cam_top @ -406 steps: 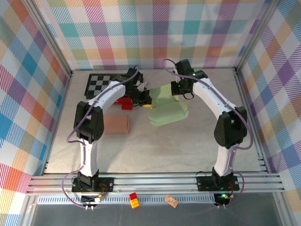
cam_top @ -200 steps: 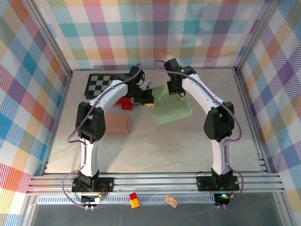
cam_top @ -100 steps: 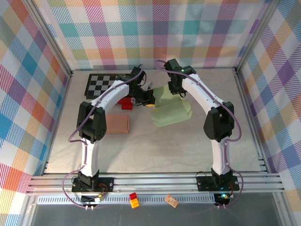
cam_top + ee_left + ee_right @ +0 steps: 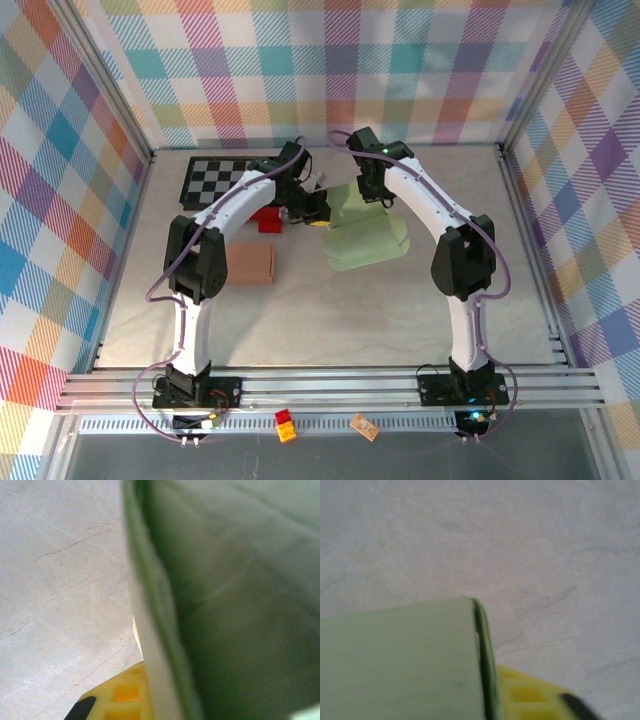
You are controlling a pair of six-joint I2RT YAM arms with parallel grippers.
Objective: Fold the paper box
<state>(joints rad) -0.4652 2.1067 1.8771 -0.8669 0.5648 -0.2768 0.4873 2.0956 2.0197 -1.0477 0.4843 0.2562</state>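
Note:
The pale green paper box [image 4: 368, 240] is held up above the middle of the far table, with one flap [image 4: 345, 200] standing up at its far left. My left gripper [image 4: 316, 212] meets that flap from the left. In the left wrist view the green sheet [image 4: 225, 600] runs right past one yellow finger [image 4: 117, 700], and the other finger is hidden behind it. My right gripper [image 4: 373, 193] comes down on the box's far edge. In the right wrist view the green panel [image 4: 400, 660] lies against its yellow finger [image 4: 530, 697]. The left gripper looks shut on the paper; the right one is slightly open.
A red brick [image 4: 266, 218] lies just left of the left gripper. A brown block [image 4: 247, 263] sits nearer, on the left. A checkerboard mat [image 4: 212, 180] lies at the back left. Small bricks [image 4: 285, 426] lie beyond the front rail. Plaid walls enclose the table.
The right gripper has turned almost in place over the box. The box's near panel has shifted slightly and its flap stands steeper. The left gripper has barely moved.

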